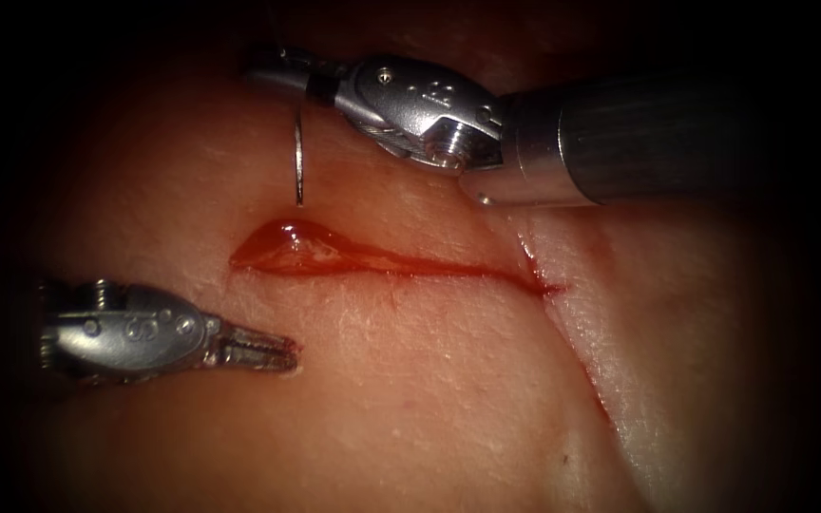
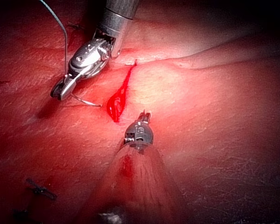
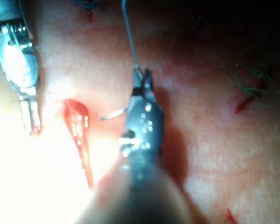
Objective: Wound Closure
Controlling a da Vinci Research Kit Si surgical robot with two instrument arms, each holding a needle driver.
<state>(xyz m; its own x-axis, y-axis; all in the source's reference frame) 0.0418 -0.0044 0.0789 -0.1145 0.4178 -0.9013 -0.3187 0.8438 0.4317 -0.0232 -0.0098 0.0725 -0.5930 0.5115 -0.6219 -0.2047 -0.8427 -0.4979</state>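
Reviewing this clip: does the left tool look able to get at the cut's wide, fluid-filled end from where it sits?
Probably yes. The left tool holds nothing and rests on the tissue just below the cut, bare surface between them. The right tool holds the needle above the cut, tip out of the tissue, off that path.

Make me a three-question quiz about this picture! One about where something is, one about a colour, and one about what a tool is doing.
1. Where is the needle?
A. Deep in the tissue
B. Hanging from the right tool, above the cut
C. In the left tool's jaws

2. What colour is the fluid in the cut?
A. Red
B. Green
C. Blue

3. What is the left tool holding?
A. The needle
B. The thread
C. Nothing

Answers:
1 B: the right tool grips the needle near its thread end, and the tip points down at the tissue just short of the cut.
2 A: it gleams red.
3 C: its jaws sit on the tissue below the cut with nothing between them.
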